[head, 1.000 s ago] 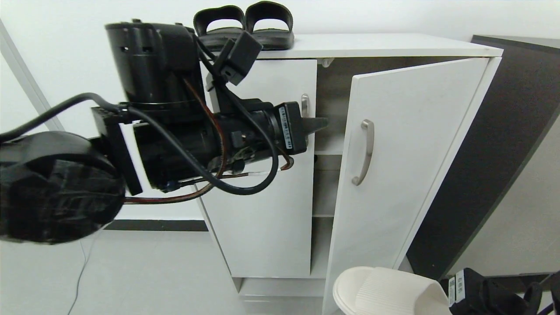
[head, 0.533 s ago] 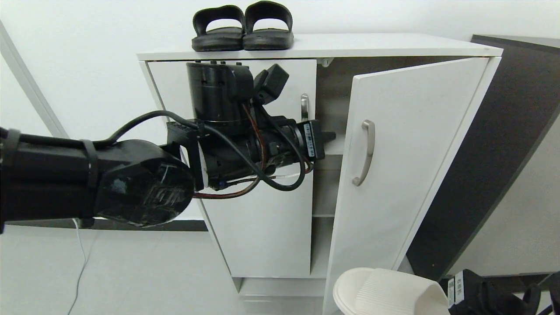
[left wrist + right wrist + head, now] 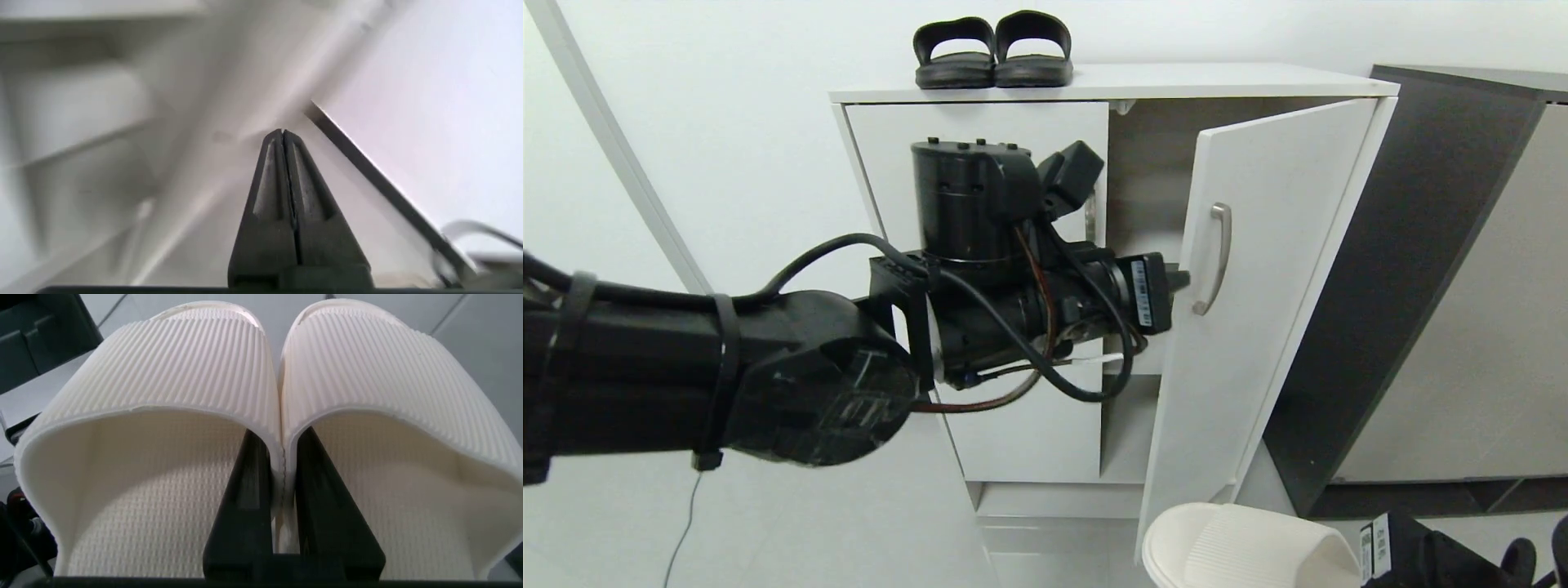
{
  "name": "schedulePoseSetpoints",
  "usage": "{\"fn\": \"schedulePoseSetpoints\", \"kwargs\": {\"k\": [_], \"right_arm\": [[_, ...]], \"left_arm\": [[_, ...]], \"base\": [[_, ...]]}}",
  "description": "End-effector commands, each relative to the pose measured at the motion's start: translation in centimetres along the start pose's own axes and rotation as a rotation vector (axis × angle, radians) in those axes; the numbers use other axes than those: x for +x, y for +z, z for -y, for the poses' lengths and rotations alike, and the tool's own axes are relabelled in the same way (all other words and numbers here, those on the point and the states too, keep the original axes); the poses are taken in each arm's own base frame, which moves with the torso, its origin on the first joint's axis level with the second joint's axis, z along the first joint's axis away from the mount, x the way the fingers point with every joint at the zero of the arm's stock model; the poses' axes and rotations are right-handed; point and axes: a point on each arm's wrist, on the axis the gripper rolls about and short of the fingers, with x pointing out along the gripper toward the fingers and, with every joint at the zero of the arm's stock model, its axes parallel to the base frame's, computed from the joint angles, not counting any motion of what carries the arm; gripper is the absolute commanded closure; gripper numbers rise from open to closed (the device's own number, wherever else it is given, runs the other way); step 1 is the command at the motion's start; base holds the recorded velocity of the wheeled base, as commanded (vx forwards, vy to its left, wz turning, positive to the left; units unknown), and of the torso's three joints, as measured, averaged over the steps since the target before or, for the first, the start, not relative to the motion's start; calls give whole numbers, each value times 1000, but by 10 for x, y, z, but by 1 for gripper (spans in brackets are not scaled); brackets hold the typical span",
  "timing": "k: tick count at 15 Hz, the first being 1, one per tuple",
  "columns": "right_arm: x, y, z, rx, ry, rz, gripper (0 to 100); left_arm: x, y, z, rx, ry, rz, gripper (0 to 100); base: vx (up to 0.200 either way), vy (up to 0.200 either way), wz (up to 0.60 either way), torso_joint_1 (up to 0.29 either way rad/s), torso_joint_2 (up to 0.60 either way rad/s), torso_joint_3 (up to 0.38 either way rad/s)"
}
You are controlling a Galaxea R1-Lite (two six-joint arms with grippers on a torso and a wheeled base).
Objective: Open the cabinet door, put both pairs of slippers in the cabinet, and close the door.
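**Two pairs, two doors, one door ajar**

You have two pairs of slippers, four in all; the white slippers (image 3: pixel 163 392) sit side by side low at the near edge of your head view, below the swung-out door, and the right gripper (image 3: pixel 282 457) is clamped on their two inner strap edges, pressed together between its fingers; the black slippers (image 3: pixel 994 51) stand as a pair on top of the cabinet (image 3: pixel 1217 79), near its left end and close to the front edge.

The cabinet has two doors; the left door (image 3: pixel 890 163) is flush, the right door (image 3: pixel 1274 286) stands ajar with its free edge toward you; between them a tall gap shows the shelves inside.

The left gripper (image 3: pixel 283 139) has its fingers pressed together on nothing; its tip lies in that gap, just beside the right door's handle (image 3: pixel 1217 257); the arm crosses the left door.

A dark panel (image 3: pixel 1421 245) flanks the cabinet's right side.
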Motion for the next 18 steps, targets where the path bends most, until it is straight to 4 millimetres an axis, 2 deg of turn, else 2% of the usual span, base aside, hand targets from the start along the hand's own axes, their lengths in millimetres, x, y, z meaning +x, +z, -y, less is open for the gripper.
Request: {"fn": "schedulePoseSetpoints", "kwargs": {"k": [1,5,7,9,10,11,12,14,18], "right_arm": [[0,0,0,-1,1,-1,100],[0,-2,-1,-1,4,-7,100],[0,-2,-1,-8,4,-7,100],[0,-3,-1,-26,4,-9,100],[0,-4,-1,-27,4,-14,100],[0,-4,-1,-27,4,-14,100],[0,-4,-1,-27,4,-12,100],[0,-5,-1,-27,4,-15,100],[1,-7,-1,-26,5,-27,100]], "left_arm": [[5,-12,23,7,-74,-20,100],[7,-18,21,15,-92,31,100],[6,-12,6,16,-65,53,100],[26,-4,-16,18,-59,70,100],[47,-3,-24,17,-52,71,100],[62,-2,-28,21,-56,76,100],[68,-1,-27,22,-64,79,100],[91,-6,-7,34,-178,63,100],[118,-35,39,39,-325,22,100]], "base": [[0,0,0,0,0,0],[0,0,0,0,0,0],[0,0,0,0,0,0],[0,0,0,0,0,0],[0,0,0,0,0,0],[0,0,0,0,0,0],[0,0,0,0,0,0],[0,0,0,0,0,0],[0,0,0,0,0,0]]}}
